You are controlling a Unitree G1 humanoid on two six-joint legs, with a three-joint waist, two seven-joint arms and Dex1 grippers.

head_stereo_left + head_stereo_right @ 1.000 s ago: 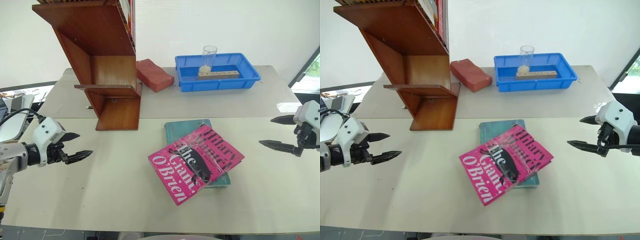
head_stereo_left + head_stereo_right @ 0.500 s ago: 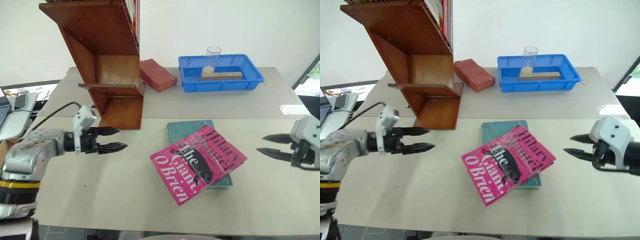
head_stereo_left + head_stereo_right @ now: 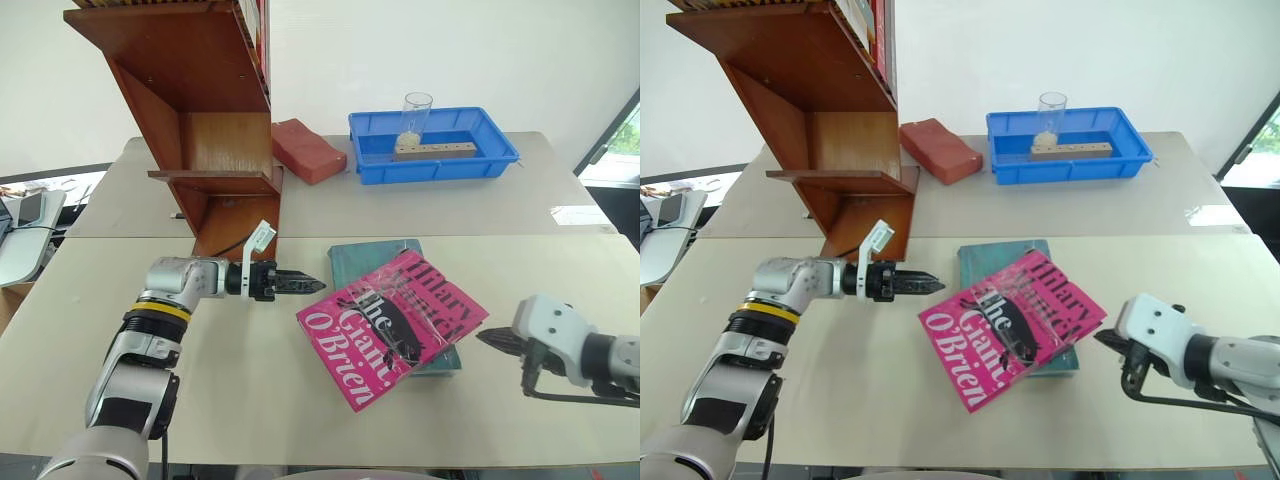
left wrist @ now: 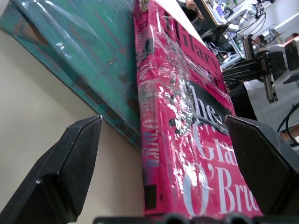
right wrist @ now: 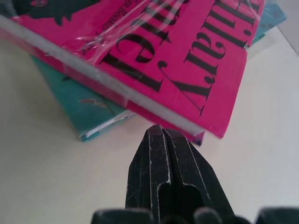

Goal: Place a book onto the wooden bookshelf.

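The pink book point(image 3: 390, 325) lies askew on a teal book point(image 3: 372, 260) at the middle of the near table. My left gripper point(image 3: 310, 285) reaches in low from the left, pointing at the pink book's left edge. In the left wrist view its fingers point(image 4: 70, 172) stand open, with the book's spine point(image 4: 149, 154) just ahead between them. My right gripper point(image 3: 490, 340) is shut on nothing, its tip point(image 5: 161, 133) close to the pink book's right corner. The wooden bookshelf point(image 3: 215, 130) stands at the back left, with books on its upper shelf.
A reddish block point(image 3: 308, 148) lies beside the shelf. A blue tray point(image 3: 500, 160) at the back holds a glass point(image 3: 416, 115) and a wooden block point(image 3: 435, 150). A seam point(image 3: 520, 236) joins the two tables.
My left arm has swung right across the table to the book's left edge, and its wrist has rolled. My right gripper has shut and dropped in towards the book's right corner.
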